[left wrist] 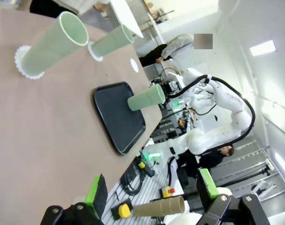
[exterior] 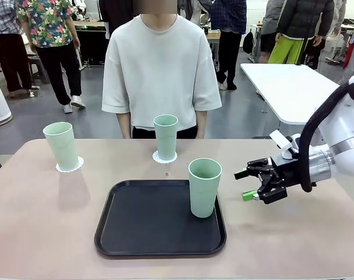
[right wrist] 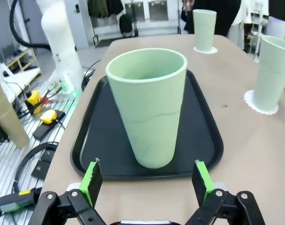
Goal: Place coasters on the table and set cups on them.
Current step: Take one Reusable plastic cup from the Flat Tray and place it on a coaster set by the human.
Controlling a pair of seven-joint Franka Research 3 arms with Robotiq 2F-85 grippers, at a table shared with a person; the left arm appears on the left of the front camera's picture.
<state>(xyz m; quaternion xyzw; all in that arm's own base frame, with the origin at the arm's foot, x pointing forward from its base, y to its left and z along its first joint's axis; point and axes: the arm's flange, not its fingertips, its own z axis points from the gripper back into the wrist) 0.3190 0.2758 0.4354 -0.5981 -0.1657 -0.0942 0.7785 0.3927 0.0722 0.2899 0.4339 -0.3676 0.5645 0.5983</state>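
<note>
Reaching toward the last cup (exterior: 204, 187) from the side, the right gripper (exterior: 245, 185) is holding its jaws wide, with nothing between them. The cup is standing upright on the black tray (exterior: 144, 221), near the tray's right edge. The right wrist view is showing the cup straight ahead, between the two green pads (right wrist: 91, 181).

I think the cup could tip over if one pad is bumping it before the other, because it is tall, light and narrower at the bottom. Its smooth plastic sides could also slip if the squeeze is too soft.

Two other cups (exterior: 62, 146) are already sitting on the counter (exterior: 37, 216), each on a round white paper coaster (exterior: 70, 167) with a wavy edge. I can see a third coaster lying empty on the counter, so the last cup can end up on it.

The left gripper (left wrist: 151, 190) is hanging above the counter with its jaws wide too, and empty. The counter is flat, smooth and tan.
</note>
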